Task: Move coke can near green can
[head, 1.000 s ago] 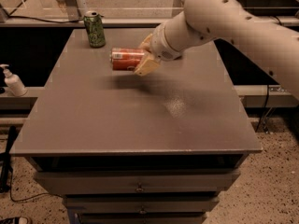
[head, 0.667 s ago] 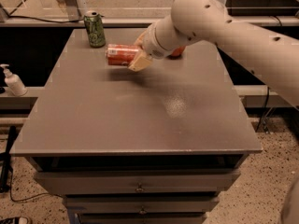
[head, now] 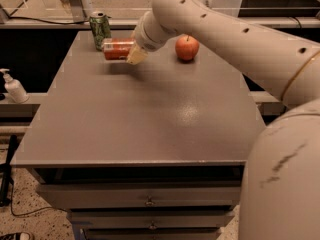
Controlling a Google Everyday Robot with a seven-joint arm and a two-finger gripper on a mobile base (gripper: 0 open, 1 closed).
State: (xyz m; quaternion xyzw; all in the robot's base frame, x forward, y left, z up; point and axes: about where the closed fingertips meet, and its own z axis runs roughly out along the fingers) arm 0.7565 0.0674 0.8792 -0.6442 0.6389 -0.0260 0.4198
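Observation:
The coke can, orange-red, lies sideways in my gripper above the far left part of the grey table. The gripper is shut on the can's right end. The green can stands upright at the table's far left corner, just left of and behind the coke can, almost touching it in the view. My white arm reaches in from the right.
A red apple sits at the far middle of the table, right of the gripper. A white pump bottle stands off the table at the left. Drawers are below the front edge.
My gripper has carried the coke can left and away from me, from the table's far middle to just beside the green can. The apple has come into view behind the arm.

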